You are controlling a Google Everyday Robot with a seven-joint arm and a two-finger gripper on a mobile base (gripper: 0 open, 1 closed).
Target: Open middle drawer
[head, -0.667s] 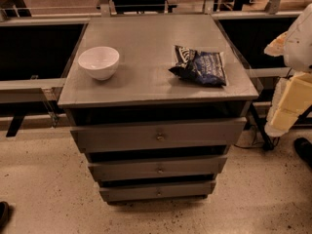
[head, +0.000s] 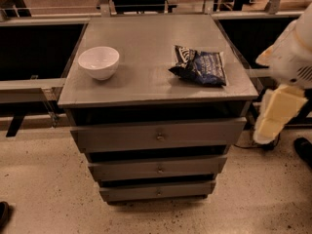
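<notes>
The middle drawer point(head: 158, 168) is a grey flat front with a small round brass knob point(head: 160, 169). It sits between the wider top drawer point(head: 158, 135) and the narrower bottom drawer point(head: 158, 191) of a grey cabinet. All three fronts look pushed in. My gripper point(head: 267, 129), cream-coloured under a white arm point(head: 292, 57), hangs at the right edge of the camera view. It is beside the cabinet's right side above the height of the cabinet top, apart from all the drawers, and holds nothing I can see.
On the cabinet top point(head: 146, 89) stand a white bowl point(head: 99, 62) at the left and a dark blue snack bag point(head: 200, 66) at the right. Dark bench frames run behind on both sides. Speckled floor point(head: 44, 179) lies in front. A dark shoe-like shape point(head: 304, 152) is at the right.
My gripper has shifted slightly left and down, closer to the cabinet's right side. The drawers, bowl and bag have not moved.
</notes>
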